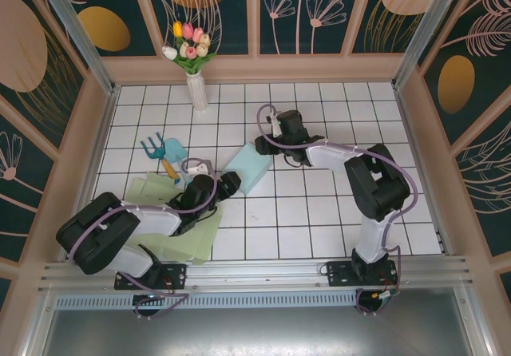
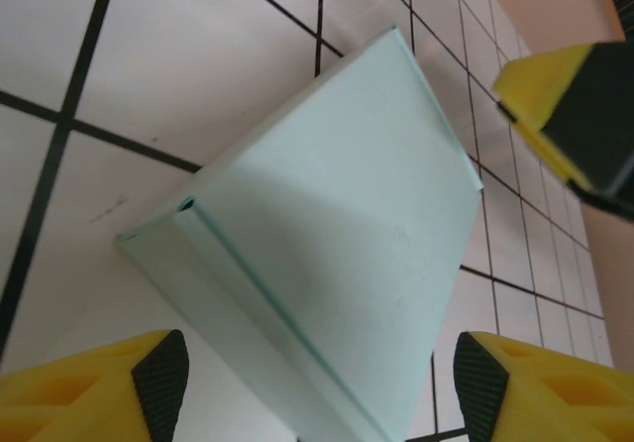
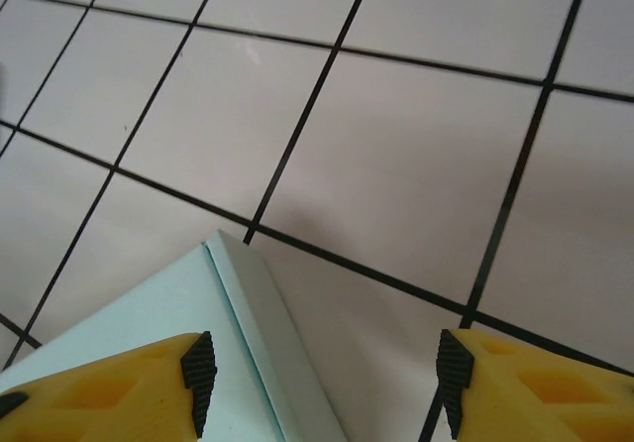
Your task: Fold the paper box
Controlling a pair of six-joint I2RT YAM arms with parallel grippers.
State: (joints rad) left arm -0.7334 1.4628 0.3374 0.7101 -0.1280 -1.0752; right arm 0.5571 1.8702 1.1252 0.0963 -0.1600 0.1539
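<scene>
2 open grippers flank the pale blue paper box (image 1: 249, 168) at the centre of the top view.
The left gripper (image 2: 322, 373) is spread wide with the box between its fingers, clamping nothing. The right gripper (image 3: 322, 383) is open slightly less, with the box's corner at lower left of its wrist view; contact is unclear. The white tiled table (image 1: 319, 212) carries green sheets (image 1: 196, 240) at lower left and a tulip vase (image 1: 192, 49) at upper left.

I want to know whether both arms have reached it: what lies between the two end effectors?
The pale blue paper box lies between the left end effector and the right end effector. This is clearest in the top view.
</scene>
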